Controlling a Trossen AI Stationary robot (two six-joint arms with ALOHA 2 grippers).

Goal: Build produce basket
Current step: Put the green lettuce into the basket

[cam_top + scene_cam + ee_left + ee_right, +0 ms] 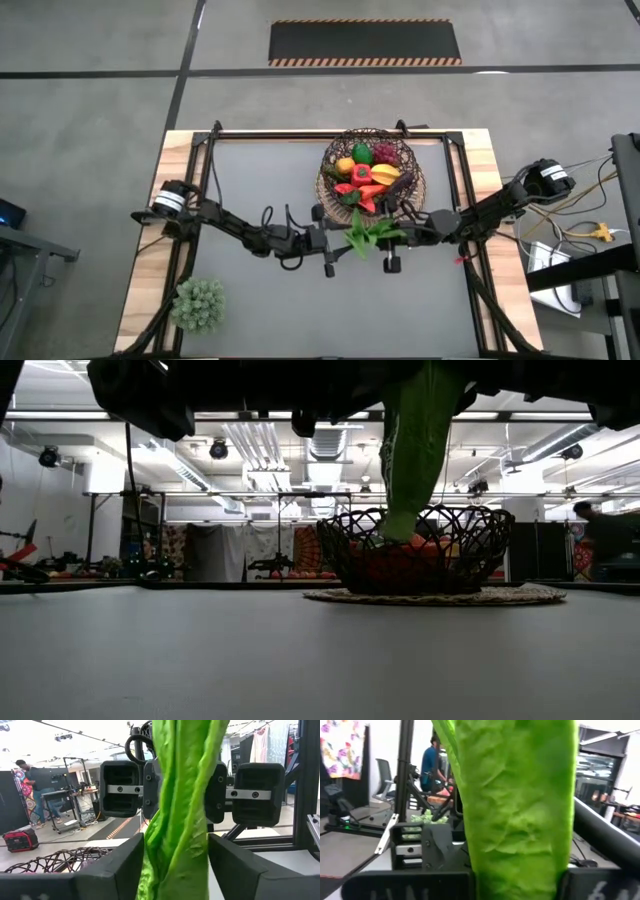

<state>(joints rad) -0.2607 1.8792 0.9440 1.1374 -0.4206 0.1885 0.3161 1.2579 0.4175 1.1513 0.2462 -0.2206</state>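
A bright green toy lettuce leaf [370, 232] is held in my right gripper, just near of the basket. It hangs down in the low view [412, 450], clear of the table. My left gripper [338, 240] and my right gripper [400, 236] face each other and only the right one is shut on it. The dark wicker basket [325, 182] stands at the far middle of the table on its tan woven base [520, 596]. It holds several pieces of produce [366, 176], red, yellow, orange and dark. My left gripper is opening to let go of the lettuce leaf [175, 835], coming level from the table's left and lying across the leaf. The leaf hangs lifted clear. My right gripper pinches the same leaf [520, 845] between its two fingers [410, 885], coming level from the table's right. Its pads show in the left wrist view [216, 785] on either side of the leaf.
A pale green bushy clump [197, 303] sits at the table's near left corner. The dark mat [260, 300] lies bare toward the near edge. A metal frame [300, 135] runs round the table. People [429, 762] show in the room beyond.
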